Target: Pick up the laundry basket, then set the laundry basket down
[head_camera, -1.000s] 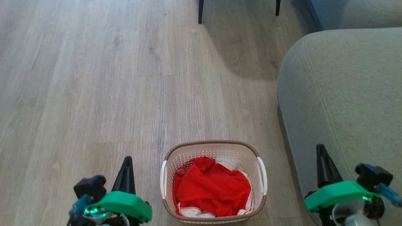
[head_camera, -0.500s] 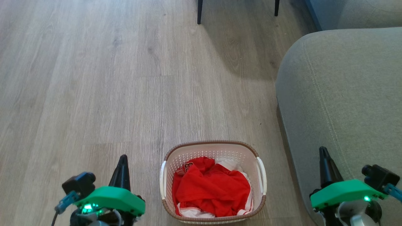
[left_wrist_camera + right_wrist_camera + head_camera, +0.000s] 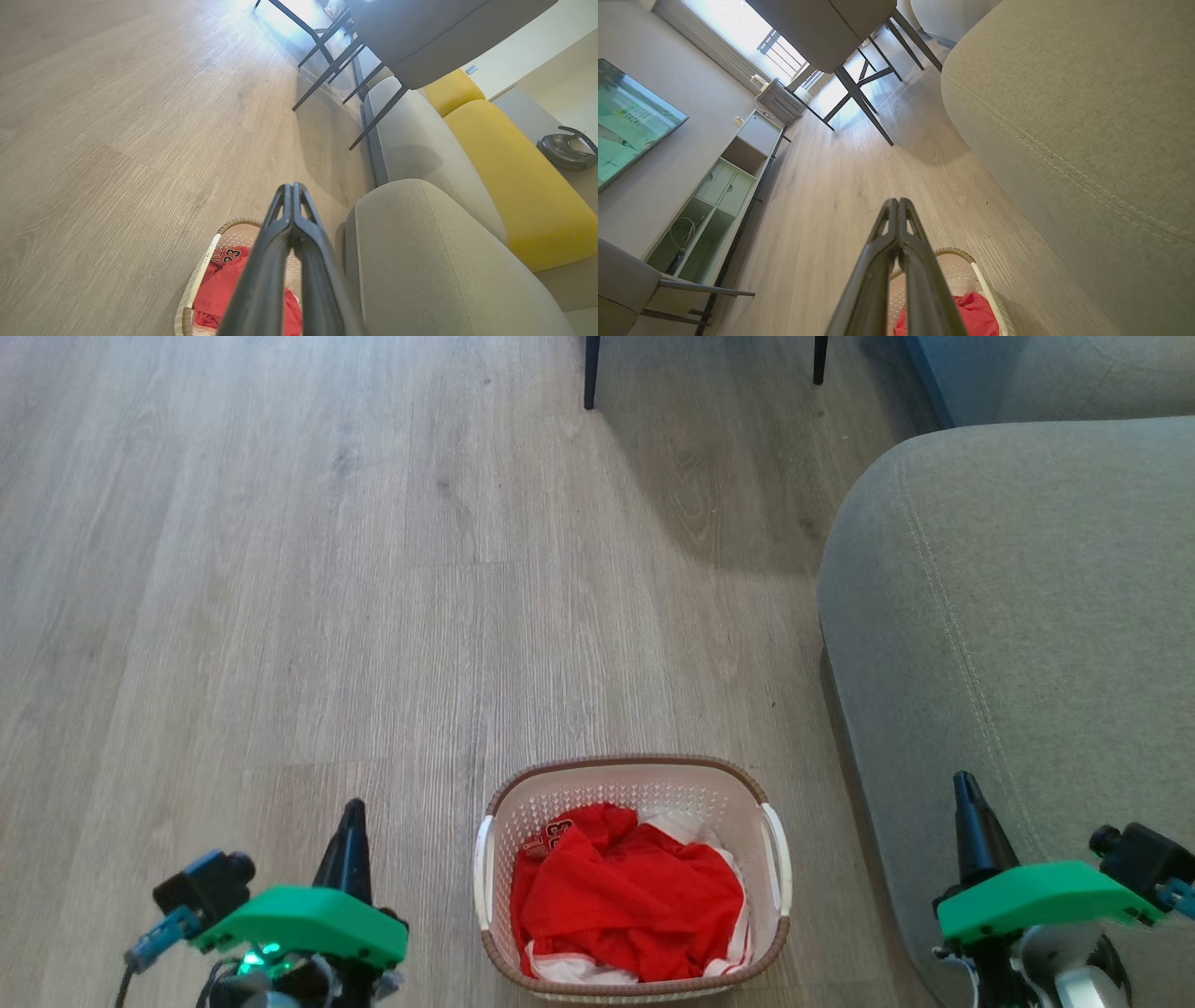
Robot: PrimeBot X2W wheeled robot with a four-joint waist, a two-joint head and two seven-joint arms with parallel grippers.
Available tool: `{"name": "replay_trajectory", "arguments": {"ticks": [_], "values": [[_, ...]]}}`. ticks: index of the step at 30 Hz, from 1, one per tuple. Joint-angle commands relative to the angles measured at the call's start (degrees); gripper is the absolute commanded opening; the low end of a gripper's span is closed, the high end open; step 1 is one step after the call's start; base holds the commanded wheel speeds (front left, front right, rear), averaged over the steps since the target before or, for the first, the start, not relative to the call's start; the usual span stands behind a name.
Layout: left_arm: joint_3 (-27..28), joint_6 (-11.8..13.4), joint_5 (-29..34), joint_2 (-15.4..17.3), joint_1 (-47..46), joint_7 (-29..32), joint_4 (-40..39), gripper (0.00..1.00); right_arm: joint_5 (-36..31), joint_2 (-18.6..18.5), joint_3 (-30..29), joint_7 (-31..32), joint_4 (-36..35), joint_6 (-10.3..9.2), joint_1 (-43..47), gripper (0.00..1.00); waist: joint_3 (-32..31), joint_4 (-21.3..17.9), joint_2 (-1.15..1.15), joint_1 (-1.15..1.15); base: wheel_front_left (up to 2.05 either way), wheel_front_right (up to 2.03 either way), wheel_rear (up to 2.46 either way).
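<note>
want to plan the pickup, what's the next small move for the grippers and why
Probably open the left gripper and the right gripper first. Both have their fingers pressed together and sit well apart from the laundry basket, which rests on the floor between them. Shut like this, they could not take its white side handles.

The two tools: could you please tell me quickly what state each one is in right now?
Left tool: closed, empty, left of the laundry basket.
Right tool: closed, holding nothing.
</note>
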Motion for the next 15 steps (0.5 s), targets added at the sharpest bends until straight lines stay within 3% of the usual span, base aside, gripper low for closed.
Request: {"name": "replay_trajectory", "arguments": {"ticks": [1,15], "values": [[1.57,-0.41,-1.22,0.87,-3.4,0.34,-1.62,0.0,1.32,-1.11,-0.14,0.41,-1.62,0.16,-2.91,0.0,0.0,-0.01,0.0,0.0,0.0,0.0,0.0],[3.93,-2.15,-9.75,1.0,-4.18,2.52,-1.02,0.0,9.76,-1.25,-1.09,2.58,-0.64,0.2,-3.71,0.0,-0.09,-0.2,0.0,0.0,0.0,0.0,0.0]]}}
